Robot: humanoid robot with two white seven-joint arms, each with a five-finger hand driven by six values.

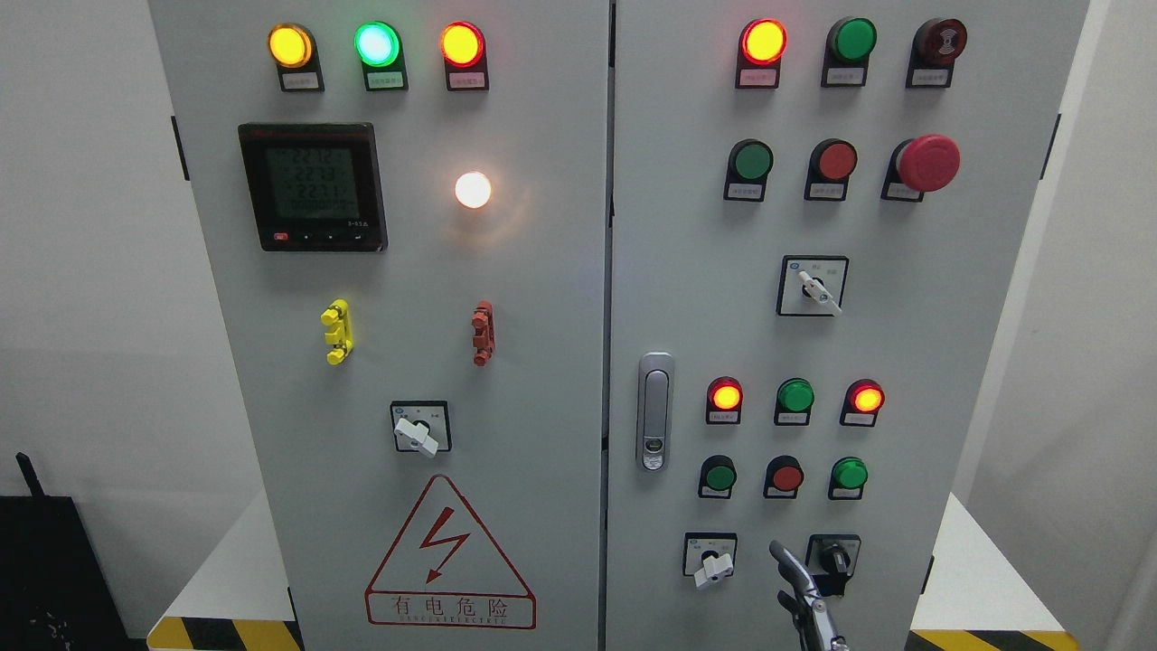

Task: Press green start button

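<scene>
Green start button, my guess being the lower-row one on the cabinet's right door, sits up and left of the right hand, which enters at bottom edge with one finger extended, gripping nothing; left hand out of view.

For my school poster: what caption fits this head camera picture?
Robot's right hand rises toward round green push buttons on a grey metal control cabinet with glowing lamps.

Green start button: round, unlit, black bezel, lower right door, left of red button.
</scene>
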